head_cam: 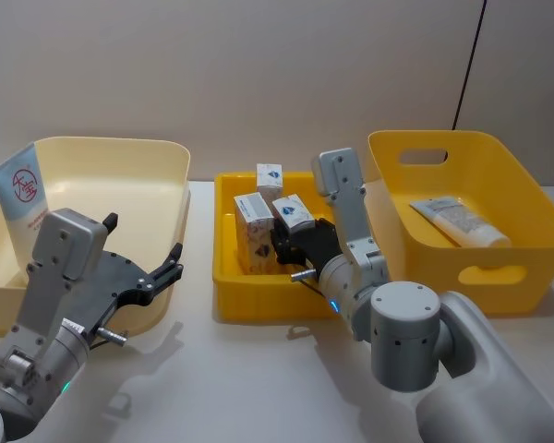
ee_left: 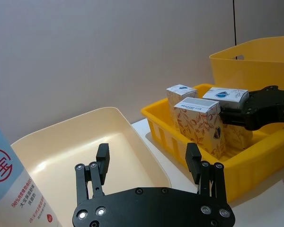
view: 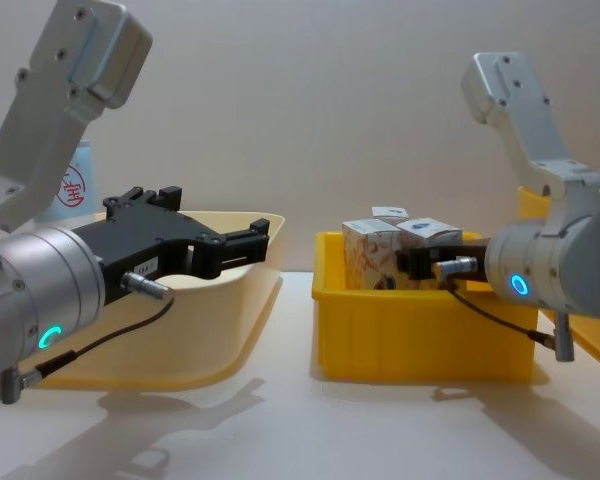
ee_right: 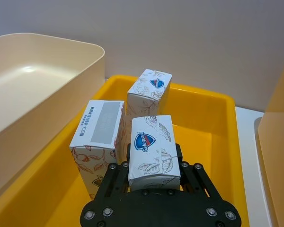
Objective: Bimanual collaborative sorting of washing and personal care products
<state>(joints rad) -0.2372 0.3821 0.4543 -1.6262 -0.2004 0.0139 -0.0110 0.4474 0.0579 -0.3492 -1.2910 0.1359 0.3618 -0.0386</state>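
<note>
White leaf-patterned carton [ee_right: 154, 151] with blue crest

A white tabletop [head_cam: 231, 388] is seen carrying three bins set in a row along the wall side. A cream bin [head_cam: 157, 185] rests directly on it, just ahead of the open left pincer [head_cam: 143, 254], whose fingers hang over the bin's near rim. A low yellow tray [head_cam: 258, 300] stands on the surface around the right pincer [head_cam: 291, 242], which is reached down inside it. A taller yellow bin [head_cam: 499, 268] with handle slots is placed on the tabletop to the outer side of the right pincer, touching or nearly touching the tray. Bare surface lies behind both pincers, crossed by soft shadows.
</note>
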